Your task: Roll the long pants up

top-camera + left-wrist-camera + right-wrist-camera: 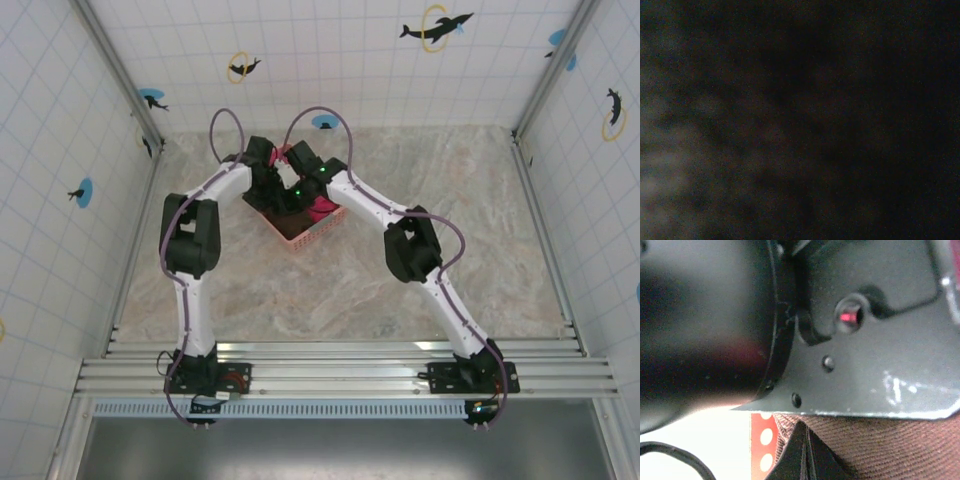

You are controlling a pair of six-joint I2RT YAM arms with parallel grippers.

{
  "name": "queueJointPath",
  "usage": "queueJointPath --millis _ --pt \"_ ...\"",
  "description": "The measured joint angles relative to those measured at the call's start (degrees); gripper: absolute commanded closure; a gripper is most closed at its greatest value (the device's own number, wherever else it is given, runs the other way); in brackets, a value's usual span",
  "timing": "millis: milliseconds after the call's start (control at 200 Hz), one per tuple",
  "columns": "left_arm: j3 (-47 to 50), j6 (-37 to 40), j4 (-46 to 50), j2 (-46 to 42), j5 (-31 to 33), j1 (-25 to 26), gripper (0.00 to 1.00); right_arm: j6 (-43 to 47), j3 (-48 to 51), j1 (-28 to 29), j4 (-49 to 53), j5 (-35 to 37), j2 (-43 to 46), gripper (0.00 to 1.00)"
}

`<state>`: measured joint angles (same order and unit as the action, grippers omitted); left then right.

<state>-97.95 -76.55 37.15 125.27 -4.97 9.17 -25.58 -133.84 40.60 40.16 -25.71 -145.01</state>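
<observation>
Both arms meet over the pink basket [300,238] at upper centre of the overhead frame. The right gripper [803,435], fingers pressed together, sits against the long pants [890,450], brown twill at the bottom of its wrist view beneath a blurred grey housing [880,340]. The left gripper [268,180] is largely masked and its wrist view is near black, so its finger spread cannot be told.
</observation>
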Motion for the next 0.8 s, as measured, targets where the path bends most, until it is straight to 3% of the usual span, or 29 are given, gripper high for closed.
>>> queueJointPath --millis 145,165,195,220,445,600,801 --pt "-2.54 0.37 -0.11 1.62 -2.34 -0.02 0.53 0.11 6.21 -0.24 -4.52 2.97 2.93 1.00" --pt "-2.78 0.55 -0.13 1.79 -2.73 -0.11 0.42 0.11 7.02 -0.31 -5.07 3.15 3.30 1.00" --pt "-3.06 1.14 -0.13 1.92 -3.17 -0.20 0.14 -0.07 8.63 -0.42 -6.43 3.26 3.96 1.00" --pt "-3.32 1.84 -0.11 1.97 -3.96 -0.31 0.04 -0.28 9.97 -0.59 -7.30 3.48 4.44 1.00" --pt "-7.10 7.69 3.37 1.99 -11.82 -1.97 0.03 -2.97 17.99 -3.76 -14.62 0.13 7.02 1.00" --pt "-8.92 11.26 7.32 0.00 -17.00 -5.33 0.03 -4.39 16.70 -5.29 -14.84 -3.48 5.60 1.00" --pt "-9.42 13.97 8.57 -3.80 -18.69 -10.14 0.03 -4.02 11.39 -6.16 -10.60 -4.96 2.95 1.00"
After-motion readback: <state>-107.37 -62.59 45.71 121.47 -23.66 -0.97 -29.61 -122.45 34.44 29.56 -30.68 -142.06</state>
